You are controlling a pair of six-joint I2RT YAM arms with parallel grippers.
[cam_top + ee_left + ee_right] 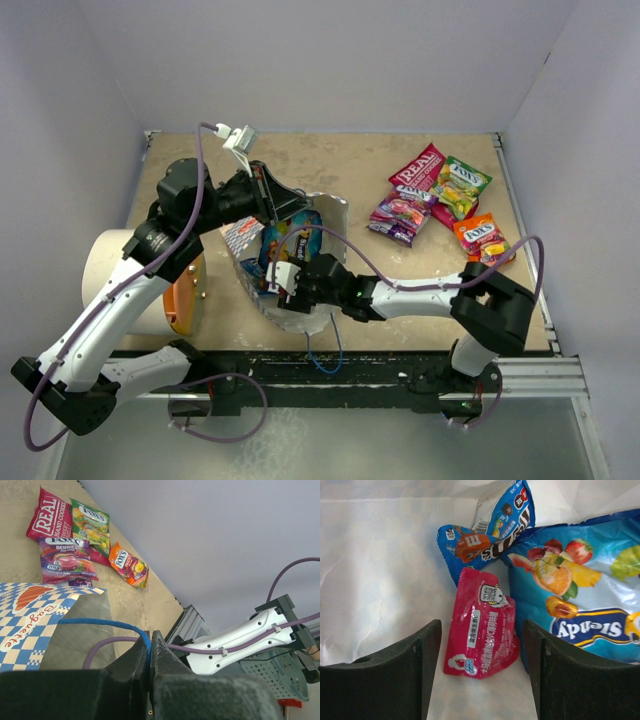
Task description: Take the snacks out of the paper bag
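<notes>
**Open over a sachet, shut on the cord**

At the right gripper [480, 630]: spread wide, clamped on nothing, straddling a small pink-red sachet [481, 605] on the white inside of the paper bag [385, 570]. Just beyond the sachet, a blue M&M's packet [490, 535]. To its right, a larger blue fruit-candy packet [585, 580], overlapping the first one's edge.

At the left gripper [150, 639]: pinched fully closed on the thin blue cord handle [100, 624], close to the bag's blue-and-white checked band.

From above: bag open mid-table between the two arms, with the right gripper down in its mouth.

Well apart, toward the far right corner of the table [340, 165], several snacks already out in a loose cluster, among them: red REAL packet [418, 168], green Fox's packet [465, 183], purple Fox's Berries packet [398, 215], orange Fox's packet [480, 235].

At the left edge, a white cylinder [110, 265] with an orange lid [185, 295].
</notes>
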